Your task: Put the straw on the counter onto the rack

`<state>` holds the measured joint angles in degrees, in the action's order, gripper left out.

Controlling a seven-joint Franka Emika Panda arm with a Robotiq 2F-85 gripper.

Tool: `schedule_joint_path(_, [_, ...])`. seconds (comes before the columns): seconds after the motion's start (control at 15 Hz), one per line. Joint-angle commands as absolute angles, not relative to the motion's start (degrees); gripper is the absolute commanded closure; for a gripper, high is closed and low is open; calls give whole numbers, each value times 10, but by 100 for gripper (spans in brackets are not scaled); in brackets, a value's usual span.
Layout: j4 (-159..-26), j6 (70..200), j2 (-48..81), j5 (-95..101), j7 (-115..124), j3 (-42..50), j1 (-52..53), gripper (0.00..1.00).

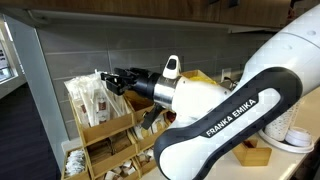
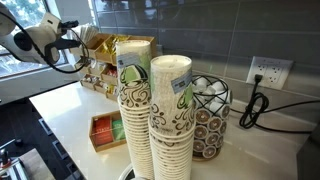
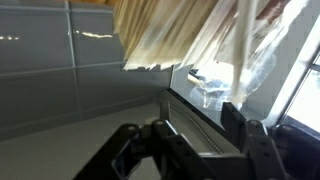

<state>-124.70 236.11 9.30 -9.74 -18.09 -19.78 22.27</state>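
The gripper (image 1: 112, 80) is hovering with its jaws standing apart and nothing showing between them, pointing at the top bin of the rack (image 1: 100, 128). Paper-wrapped straws (image 3: 175, 35) are leaning there, long axes roughly upright, just ahead of the fingertips, while no loose straw is showing on the counter (image 2: 65, 105), so I cannot tell which one is the task's

White arm (image 1: 292, 48) with black band lettered FRANKA EMIKA, black jaws
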Motion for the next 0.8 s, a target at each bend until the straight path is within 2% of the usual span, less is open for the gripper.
schedule_joint_path(0.0, [-1294, 2315, 37, -138, -184, -196, 237, 12])
schedule_joint_path(0.13, [-1319, 2282, 6, -153, -185, -200, 238, 0])
schedule_joint_path(0.53, [-1401, 2143, -118, -130, -134, -208, 221, 0])
schedule_joint_path(0.73, [-1438, 2011, -195, -145, -143, -190, 232, 0])
